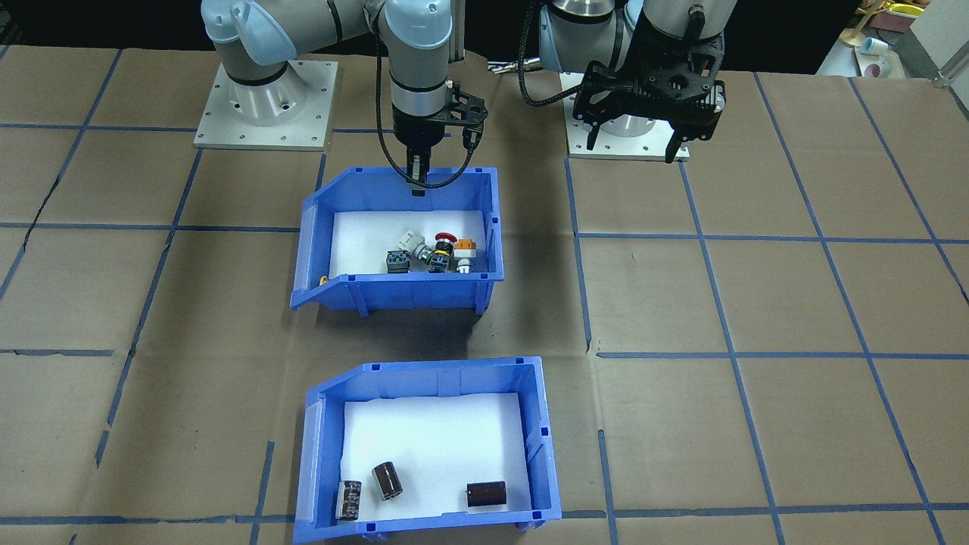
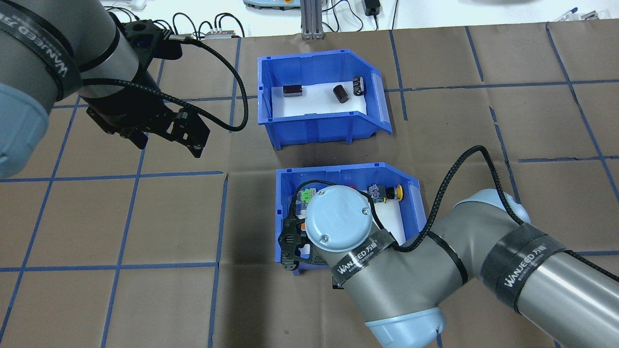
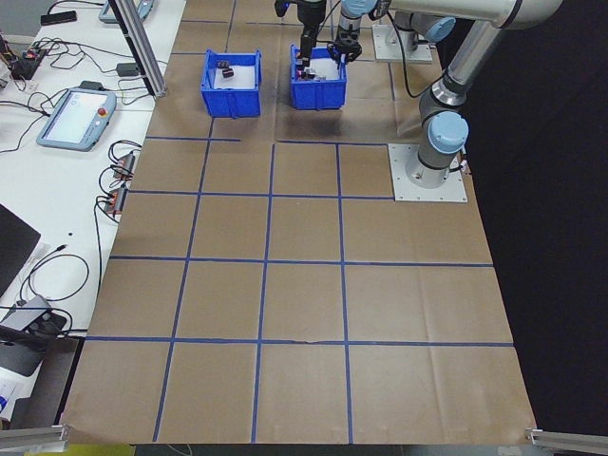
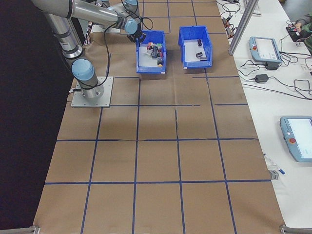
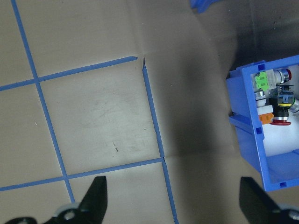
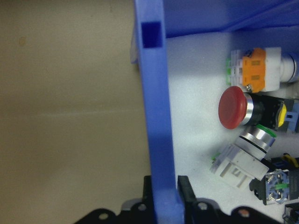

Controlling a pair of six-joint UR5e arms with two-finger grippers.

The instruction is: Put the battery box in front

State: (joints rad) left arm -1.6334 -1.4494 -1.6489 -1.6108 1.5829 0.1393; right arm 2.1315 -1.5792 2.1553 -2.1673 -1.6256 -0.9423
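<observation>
The battery box (image 1: 428, 446) sits on the brown papered bench (image 1: 757, 303) at the side far from the robot, its sloped lip toward the robot's right, with 3 dark cylinder batteries (image 1: 485, 493) lying on its white foam floor; no hand touches it. Between it and the robot's bases stands the alike switch bin (image 1: 401, 242), holding a cluster of push-button switches (image 1: 431, 252) in red, orange and white. The right hand (image 1: 417, 175) reaches down at the wall of the switch bin nearest the robot; the right wrist view shows its 2 fingers (image 6: 183, 189) on either side of that blue wall, 1 outside and 1 inside. The left hand (image 2: 162, 140) hangs above bare bench on the robot's left, well apart from both bins, its fingers spread wide with nothing between them, as the left wrist view shows over the blue tape lines (image 5: 154, 126).
</observation>
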